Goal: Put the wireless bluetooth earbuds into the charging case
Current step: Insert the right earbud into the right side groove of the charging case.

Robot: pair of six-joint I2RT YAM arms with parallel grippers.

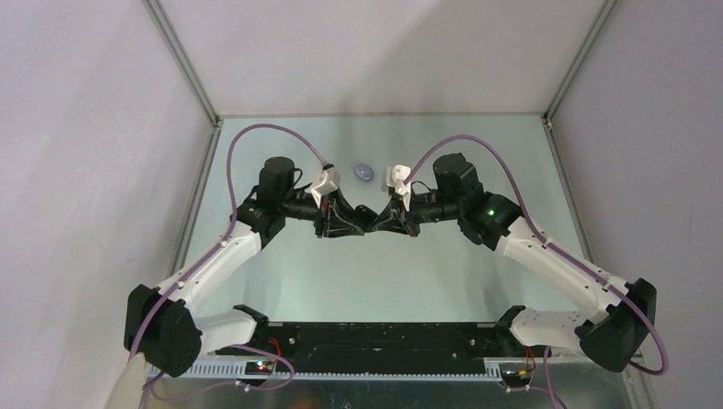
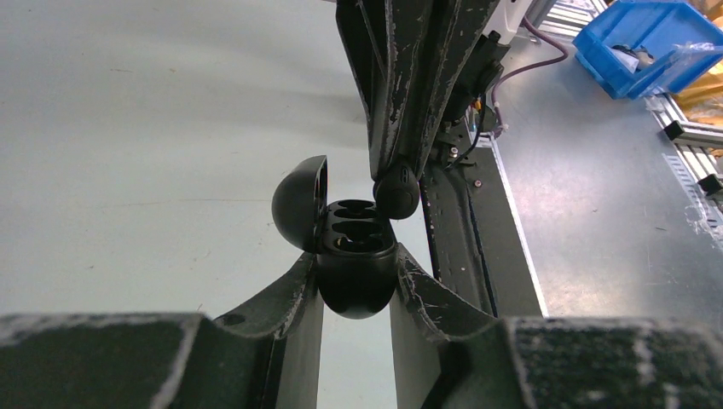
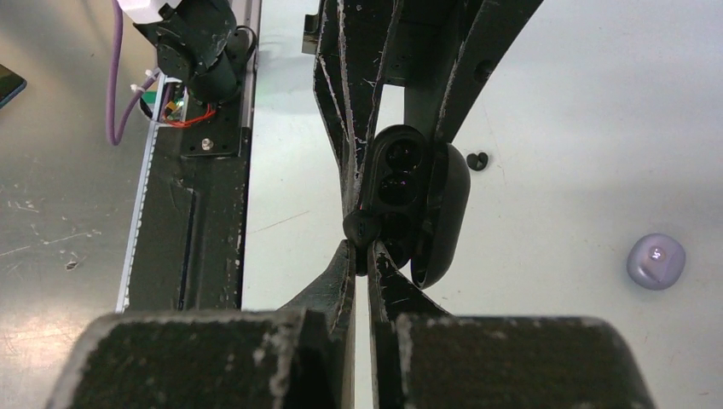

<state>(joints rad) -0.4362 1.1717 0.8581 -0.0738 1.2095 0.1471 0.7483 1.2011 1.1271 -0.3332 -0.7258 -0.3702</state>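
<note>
My left gripper (image 2: pixel 356 266) is shut on the base of a black charging case (image 2: pixel 356 281), whose lid (image 2: pixel 300 203) stands open to the left. Two hollow sockets show in the case. My right gripper (image 3: pixel 361 247) is shut on a black earbud (image 3: pixel 360 227). That earbud (image 2: pixel 396 192) hangs at the case's right rim, just above the sockets. The open case (image 3: pixel 418 200) is right beyond my right fingertips. A second black earbud (image 3: pixel 478 160) lies on the table past the case. In the top view the two grippers, left (image 1: pixel 354 220) and right (image 1: pixel 382 217), meet mid-table.
A closed lilac oval case (image 3: pixel 656 261) (image 1: pixel 364 171) lies on the table, seen behind the grippers in the top view. The black base rail (image 1: pixel 375 334) runs along the near edge. A blue bin (image 2: pixel 648 38) sits off the table. Enclosure walls stand on three sides.
</note>
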